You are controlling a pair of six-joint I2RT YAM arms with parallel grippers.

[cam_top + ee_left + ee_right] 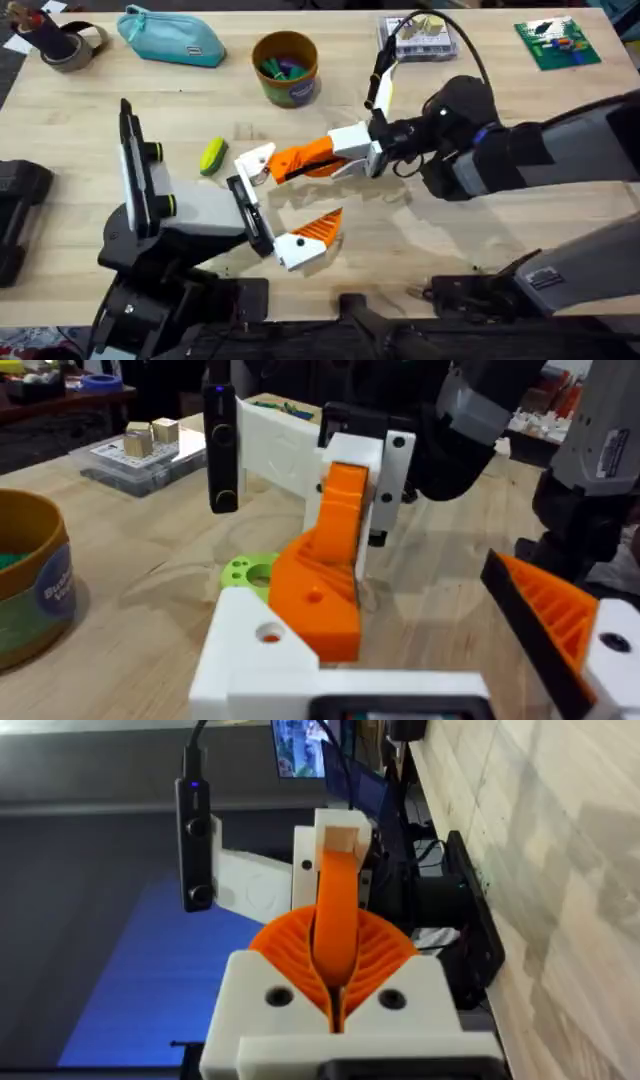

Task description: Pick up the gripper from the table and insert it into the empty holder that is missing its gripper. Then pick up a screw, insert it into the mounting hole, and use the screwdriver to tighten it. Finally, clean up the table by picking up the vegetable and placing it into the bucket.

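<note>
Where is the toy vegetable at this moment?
In the overhead view the vegetable lies on the table left of centre, just left of the bare white holder and below the bucket.

This is a robotics lab or workshop bench. A pale wooden table (420,250) carries two robot arms and bench clutter: a roll of tape (72,47) at the upper left, a teal zip pouch (170,38), a green circuit board (557,44) at the upper right, and a clear plastic case (418,38) of small parts. The left wrist view shows more worktables behind.
</note>
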